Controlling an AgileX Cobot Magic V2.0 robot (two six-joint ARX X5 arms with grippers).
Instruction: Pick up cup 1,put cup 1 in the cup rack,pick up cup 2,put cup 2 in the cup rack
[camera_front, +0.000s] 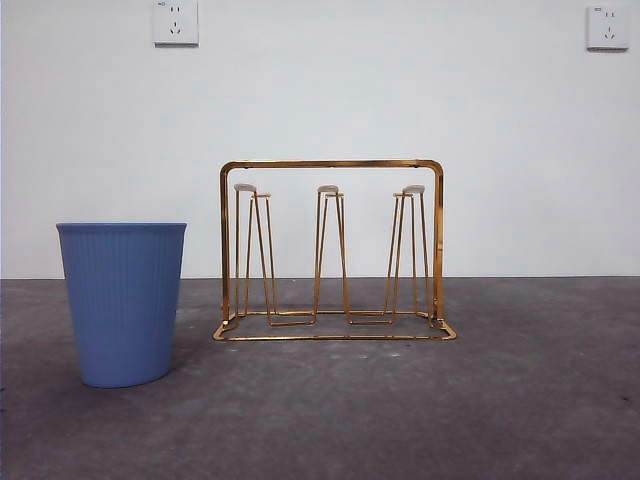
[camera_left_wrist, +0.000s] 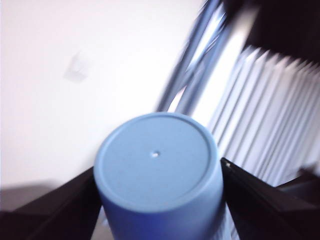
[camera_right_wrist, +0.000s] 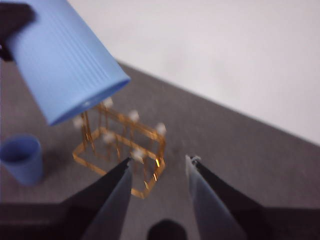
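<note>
In the front view you see the gold wire rack (camera_front: 330, 252) standing at the middle of the frame on the grey table (camera_front: 520, 400), its upright prongs bare, and a blue ribbed cup (camera_front: 122, 302) standing upright, mouth up, at the lower left, a little apart from the rack's left side; two wall sockets (camera_front: 175, 21) sit at the top corners, and no arm shows here. In the left wrist view your left gripper (camera_left_wrist: 159, 200) is clamped on a second blue cup (camera_left_wrist: 157, 170): its two black jaws press the cup's sides, and the cup's round flat bottom with a tiny centre dot faces the camera; the background is blurred. In the right wrist view your right gripper (camera_right_wrist: 159, 167) hangs high above the table with its jaws parted narrowly and nothing between them. That view also shows the held cup (camera_right_wrist: 65, 60) at the upper left, tilted with its mouth pointing down over the rack (camera_right_wrist: 120, 150), in the air and clear of the prongs. The standing cup (camera_right_wrist: 20, 159) sits at the left edge, beside the rack.
</note>
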